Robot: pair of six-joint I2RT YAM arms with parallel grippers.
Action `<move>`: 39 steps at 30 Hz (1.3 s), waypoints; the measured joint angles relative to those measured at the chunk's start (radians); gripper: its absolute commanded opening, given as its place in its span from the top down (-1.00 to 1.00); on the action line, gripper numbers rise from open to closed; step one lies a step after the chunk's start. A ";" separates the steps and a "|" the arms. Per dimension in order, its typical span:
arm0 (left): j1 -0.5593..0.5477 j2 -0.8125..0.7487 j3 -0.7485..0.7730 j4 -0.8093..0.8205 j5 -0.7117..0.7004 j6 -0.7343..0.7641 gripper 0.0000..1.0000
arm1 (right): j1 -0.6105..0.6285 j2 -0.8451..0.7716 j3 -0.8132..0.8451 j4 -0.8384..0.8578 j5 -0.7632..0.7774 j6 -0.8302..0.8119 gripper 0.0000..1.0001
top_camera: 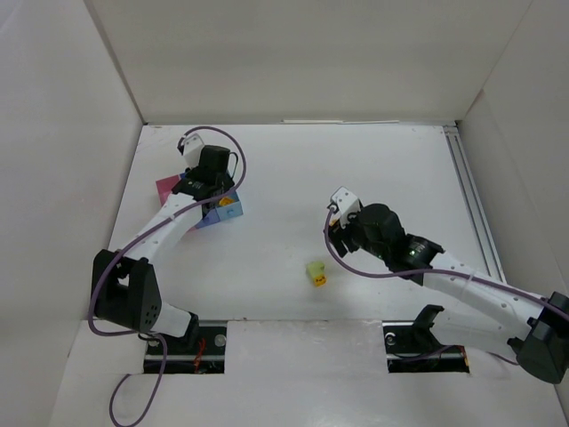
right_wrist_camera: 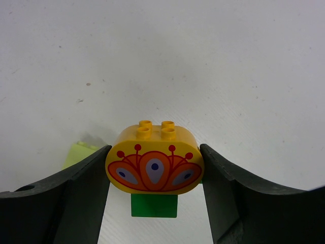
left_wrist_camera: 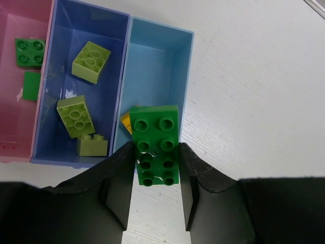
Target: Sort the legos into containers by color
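L tool (left_wrist_camera: 155, 152): shut tight on dk green brick (left_wrist_camera: 155, 145), gripping its near end; far end sits over inside of lt blue box (left_wrist_camera: 167, 66).
R tool (right_wrist_camera: 155, 170): clamped on orange flower-print brick (right_wrist_camera: 155, 165); green block (right_wrist_camera: 154, 206) just below it, bench (right_wrist_camera: 203, 61) behind.
Mid blue box (left_wrist_camera: 109, 30): 3 lt green bricks (left_wrist_camera: 91, 62).
Pink box (left_wrist_camera: 15, 117): 2 small dk green squares (left_wrist_camera: 29, 52).
Lt blue box: orange piece (left_wrist_camera: 125, 122), partly hidden by held brick.

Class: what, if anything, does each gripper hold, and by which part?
Left gripper: dark green brick, pinched on its long sides near one end. Right gripper: orange patterned brick, clamped at its two rounded ends.
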 measured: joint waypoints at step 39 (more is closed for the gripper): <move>0.266 -0.085 -0.058 -0.154 -0.061 -0.087 0.62 | -0.059 0.059 0.002 0.001 -0.075 0.001 0.35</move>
